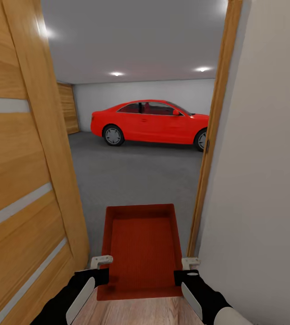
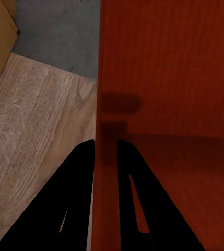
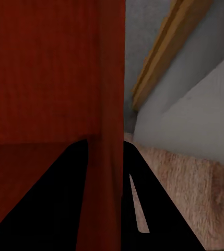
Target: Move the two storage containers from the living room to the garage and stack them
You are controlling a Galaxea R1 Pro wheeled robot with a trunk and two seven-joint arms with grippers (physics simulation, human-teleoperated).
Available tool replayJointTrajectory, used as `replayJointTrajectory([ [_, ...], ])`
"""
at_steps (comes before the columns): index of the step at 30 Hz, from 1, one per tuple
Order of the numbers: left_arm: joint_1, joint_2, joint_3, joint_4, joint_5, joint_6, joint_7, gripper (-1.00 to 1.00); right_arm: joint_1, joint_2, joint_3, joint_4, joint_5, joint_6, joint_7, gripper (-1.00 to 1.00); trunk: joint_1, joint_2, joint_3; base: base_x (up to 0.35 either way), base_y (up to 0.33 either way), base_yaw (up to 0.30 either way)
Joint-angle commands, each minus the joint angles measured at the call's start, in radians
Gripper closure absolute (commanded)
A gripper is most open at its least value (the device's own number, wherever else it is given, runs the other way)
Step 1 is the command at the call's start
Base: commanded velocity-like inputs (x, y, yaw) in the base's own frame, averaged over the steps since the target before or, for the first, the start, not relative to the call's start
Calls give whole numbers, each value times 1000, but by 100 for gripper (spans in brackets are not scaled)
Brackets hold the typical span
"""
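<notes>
Head view: doorway onto the garage (image 1: 140, 67), grey floor (image 1: 135, 180), one red car (image 1: 151, 121), several ceiling lights; one bin (image 1: 141, 246) is carried at the threshold between both grippers. Left wrist view: the left gripper (image 2: 105, 151) pinches the bin's wall, one finger either side, over wood planks (image 2: 33, 130). Right wrist view: the right gripper (image 3: 106, 151) pinches the opposite wall beside the door frame (image 3: 161, 52).

Head camera: high, facing forward and down through a wooden door frame (image 1: 212, 135) toward a glossy red car (image 1: 151, 122). Each wrist camera sits very close along one side wall of the orange-red open-top rectangular bin (image 1: 140, 246) (image 2: 164, 68) (image 3: 49, 68), apparently near its rim; all three views share it.
</notes>
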Motion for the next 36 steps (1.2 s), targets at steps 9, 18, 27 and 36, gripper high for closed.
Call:
replayJointTrajectory([
  [9, -1, 2, 4, -13, 3, -81, 9, 100, 0, -1, -1, 0, -9, 6, -5, 100, 0, -1, 1, 168, 170, -49],
  [18, -1, 2, 4, -13, 3, -81, 9, 100, 0, -1, -1, 0, -9, 6, -5, 100, 0, -1, 1, 220, 225, -3],
  [27, -1, 2, 4, -13, 3, -81, 10, 100, 0, -1, -1, 0, -9, 5, -5, 100, 0, -1, 1, 78, 80, -3],
  [36, -1, 2, 4, -13, 3, -81, 10, 100, 0, -1, -1, 0, -9, 6, -4, 100, 0, -1, 7, 3, 3, -173],
])
